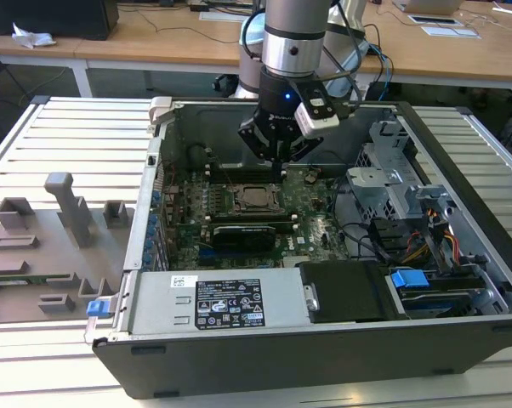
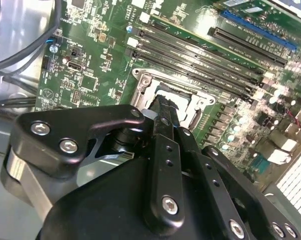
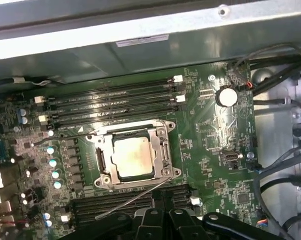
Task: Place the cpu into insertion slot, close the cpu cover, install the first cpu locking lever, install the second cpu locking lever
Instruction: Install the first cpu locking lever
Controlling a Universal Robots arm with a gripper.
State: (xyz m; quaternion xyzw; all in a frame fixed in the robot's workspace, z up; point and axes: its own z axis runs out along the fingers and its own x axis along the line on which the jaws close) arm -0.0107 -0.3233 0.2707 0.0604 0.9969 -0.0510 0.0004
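First wrist view: the cpu (image 3: 133, 157) sits flat in the insertion slot (image 3: 101, 161). The cpu cover (image 3: 164, 150) looks shut over its edges, so that part seems done. One thin wire lever (image 3: 133, 199) sticks out loose, and so does the other lever (image 3: 65, 139). Locking them is left. The gripper (image 2: 163, 106) hangs near the slot, pinched narrow and holding nothing.

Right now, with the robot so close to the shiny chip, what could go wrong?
1. The thin wire locking lever sticks out loose beside the jaws; it might slip away or spring back when pushed.
2. The cpu cover lies over the cpu but looks unclamped, so a bump might lift it.
3. The jaws hang low over the black memory slots and could scrape them.
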